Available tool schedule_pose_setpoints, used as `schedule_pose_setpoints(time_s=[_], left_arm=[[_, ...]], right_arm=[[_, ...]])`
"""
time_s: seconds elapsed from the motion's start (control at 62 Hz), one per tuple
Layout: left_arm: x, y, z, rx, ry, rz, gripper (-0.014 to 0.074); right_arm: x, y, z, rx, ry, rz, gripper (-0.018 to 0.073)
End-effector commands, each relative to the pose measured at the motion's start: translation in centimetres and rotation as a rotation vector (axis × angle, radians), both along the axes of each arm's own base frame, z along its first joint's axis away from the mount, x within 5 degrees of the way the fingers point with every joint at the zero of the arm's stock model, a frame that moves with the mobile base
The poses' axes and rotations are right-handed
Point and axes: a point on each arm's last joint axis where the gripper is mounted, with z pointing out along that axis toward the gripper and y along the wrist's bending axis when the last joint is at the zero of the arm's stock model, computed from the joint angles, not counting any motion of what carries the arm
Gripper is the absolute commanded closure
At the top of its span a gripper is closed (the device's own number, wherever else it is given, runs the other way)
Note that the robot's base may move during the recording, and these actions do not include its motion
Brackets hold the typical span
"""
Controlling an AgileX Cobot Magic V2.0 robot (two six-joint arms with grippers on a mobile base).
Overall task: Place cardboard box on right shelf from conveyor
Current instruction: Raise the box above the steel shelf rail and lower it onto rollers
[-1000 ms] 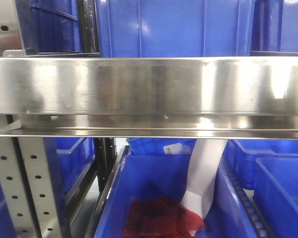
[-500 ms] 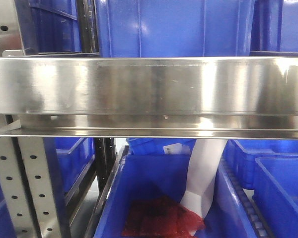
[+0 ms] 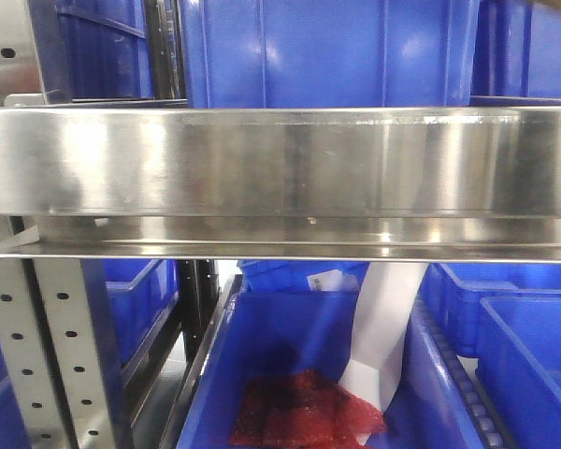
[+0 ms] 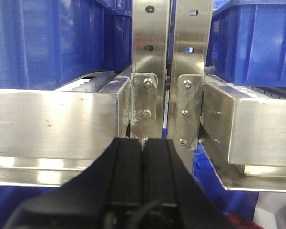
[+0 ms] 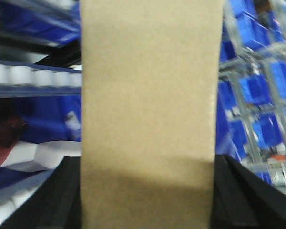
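The right gripper (image 5: 148,200) clamps the cardboard box (image 5: 148,95) between its two black fingers (image 5: 62,200), one on each side. The box is held off any surface and fills the middle of the right wrist view, with blurred blue crates (image 5: 257,129) behind it. The left gripper (image 4: 143,157) has its jaws pressed together on nothing and faces the perforated steel uprights (image 4: 150,71). From the front, the right shelf (image 3: 280,168) rail spans the view, with crates above and below it.
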Motion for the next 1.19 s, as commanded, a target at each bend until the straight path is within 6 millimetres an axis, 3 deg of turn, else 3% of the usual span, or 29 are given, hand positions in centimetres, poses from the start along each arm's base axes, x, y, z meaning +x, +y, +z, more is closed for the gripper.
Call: schedule_pose_setpoints(time_s=[0.0, 0.161, 0.419, 0.597, 0.823, 1.177], left_arm=[[-0.1, 0.0, 0.6, -0.011, -0.086, 0.002, 0.0713], [-0.1, 0.0, 0.6, -0.011, -0.086, 0.002, 0.0713], [-0.1, 0.0, 0.6, -0.011, -0.086, 0.002, 0.0712], [-0.1, 0.0, 0.6, -0.011, -0.086, 0.002, 0.0713], [-0.1, 0.0, 0.6, -0.011, -0.086, 0.002, 0.0713], [-0.1, 0.0, 0.6, -0.011, -0.086, 0.002, 0.0713]], right_arm=[[0.8, 1.5, 1.9, 0.012, -0.125, 0.043, 0.0506], [2.6, 3.3, 0.8, 0.017, -0.070, 0.030, 0.0506], [3.8, 3.3, 0.1, 0.111, -0.029, -0.079, 0.0506], [4.8, 3.7, -0.9, 0.005, -0.053, -0.099, 0.0506], [4.8, 6.4, -2.3, -0.152, -0.080, -0.058, 0.0501], [5.6, 7.5, -3.4, -0.134, -0.079, -0.027, 0.0501]])
